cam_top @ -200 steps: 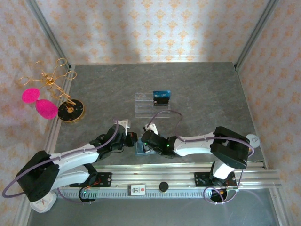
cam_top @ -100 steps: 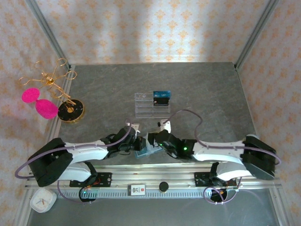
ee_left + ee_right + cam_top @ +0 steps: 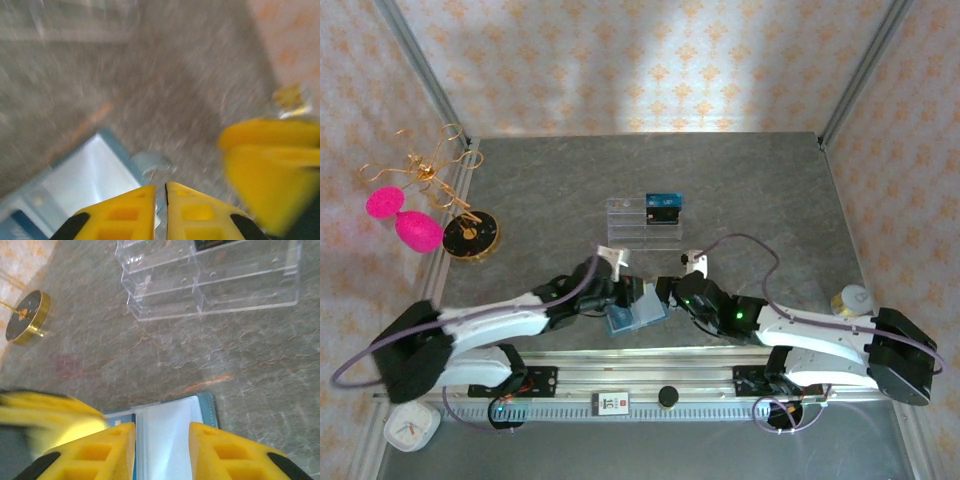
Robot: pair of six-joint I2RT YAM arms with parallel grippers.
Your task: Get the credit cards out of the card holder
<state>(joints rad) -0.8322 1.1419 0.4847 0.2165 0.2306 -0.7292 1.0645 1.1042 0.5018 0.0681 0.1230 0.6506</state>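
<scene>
The teal card holder [image 3: 638, 315] lies open near the front edge, its pale lining [image 3: 167, 440] facing up. My left gripper [image 3: 628, 297] reaches in from the left; in the blurred left wrist view it [image 3: 166, 189] is closing on the card holder's teal edge [image 3: 122, 150]. My right gripper [image 3: 666, 294] comes from the right and stands open [image 3: 162, 429], its fingers either side of the lining. A blue credit card [image 3: 119, 418] peeks from a slot at the lining's left. Another dark card [image 3: 664, 210] sits in the clear acrylic stand.
The clear tiered stand [image 3: 642, 224] [image 3: 210, 280] stands just behind the wallet. A gold wire rack with pink puffs [image 3: 415, 215] on a black-gold base [image 3: 470, 237] [image 3: 27, 315] is at the left. A small jar [image 3: 853, 298] sits right.
Both grippers have shifted right with the card holder. It has opened wider, showing more pale lining. The right arm has stretched out low to the right.
</scene>
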